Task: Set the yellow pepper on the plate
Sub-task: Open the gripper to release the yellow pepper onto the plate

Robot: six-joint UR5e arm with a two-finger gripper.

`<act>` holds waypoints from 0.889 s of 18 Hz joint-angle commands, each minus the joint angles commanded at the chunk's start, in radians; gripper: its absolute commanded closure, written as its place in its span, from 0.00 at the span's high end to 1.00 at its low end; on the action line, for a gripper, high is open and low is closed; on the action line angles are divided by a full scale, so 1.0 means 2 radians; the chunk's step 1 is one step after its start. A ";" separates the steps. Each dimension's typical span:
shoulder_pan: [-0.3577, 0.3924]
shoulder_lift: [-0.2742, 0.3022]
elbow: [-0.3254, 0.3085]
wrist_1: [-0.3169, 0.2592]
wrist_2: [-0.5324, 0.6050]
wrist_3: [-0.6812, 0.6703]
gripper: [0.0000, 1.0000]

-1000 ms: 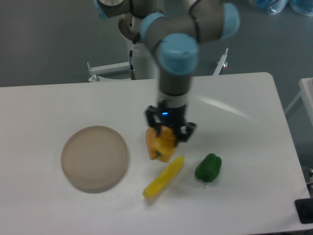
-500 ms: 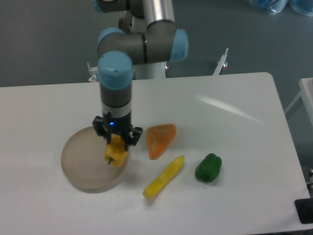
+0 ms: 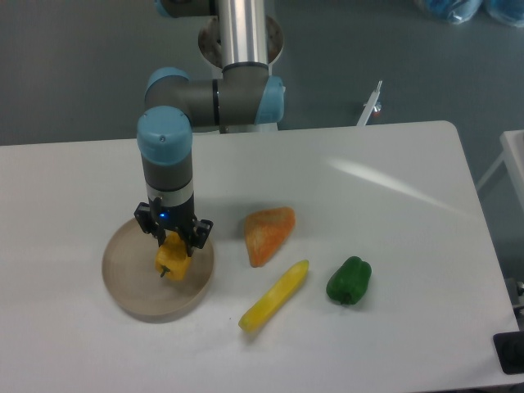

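Note:
The yellow pepper (image 3: 172, 258) is small and yellow-orange, with its dark stem pointing down-left. My gripper (image 3: 173, 243) is shut on it from above. The pepper is over the right half of the beige round plate (image 3: 131, 274), which lies at the left of the white table. I cannot tell whether the pepper touches the plate's surface.
An orange wedge (image 3: 267, 232) lies right of the plate. A long slim yellow vegetable (image 3: 273, 295) lies in front of it, and a green pepper (image 3: 349, 281) further right. The arm's column (image 3: 242, 49) rises at the table's far edge.
My gripper carried the yellow pepper left from beside the orange wedge to over the plate. In the last half second it moved a little further left over the plate.

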 joint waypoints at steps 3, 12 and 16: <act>-0.001 -0.005 0.000 0.001 0.000 0.002 0.37; -0.005 -0.012 0.001 0.002 -0.001 0.007 0.37; -0.006 -0.015 0.001 0.002 0.000 0.007 0.38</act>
